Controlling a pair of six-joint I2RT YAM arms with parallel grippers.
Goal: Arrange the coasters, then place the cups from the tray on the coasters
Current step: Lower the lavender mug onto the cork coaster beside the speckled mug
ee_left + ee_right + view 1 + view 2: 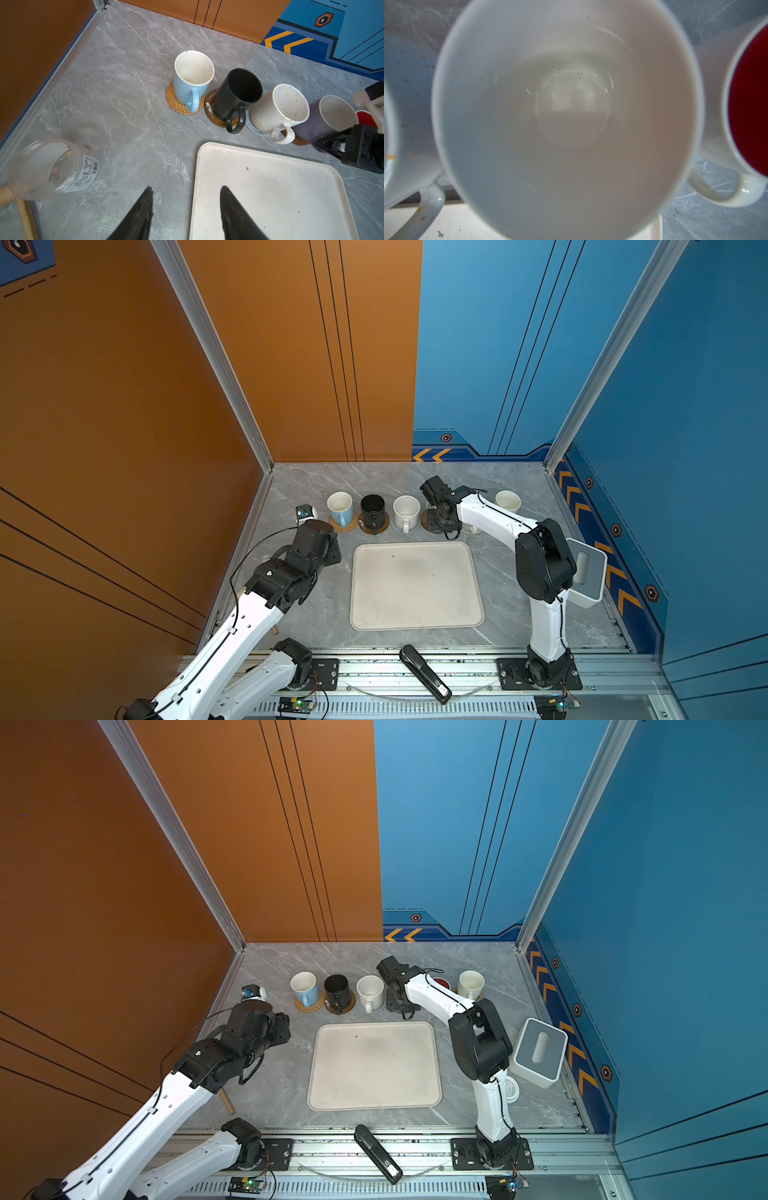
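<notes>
Left wrist view: the left gripper [186, 188] hangs with its two dark fingers spread apart, nothing between them, above the edge of the large cream-beige rectangular tray [270, 187]. In both top views that tray sits bare in the lower middle of the frame. Above it runs the row: light blue ceramic mug [340, 508] on a woven rattan disc [176, 104], black mug [372, 510] on a brown wooden disc [209, 112], speckled white mug [406, 512] on a grey-blue crocheted mat [252, 127]. Right of centre, the right gripper [440, 522] is down on the lavender mug [320, 122], jaws pinched on its near side. A second brown wooden disc [300, 142] shows under it. Further right stand a red-lined white mug [440, 983] and a plain white mug [508, 501].
</notes>
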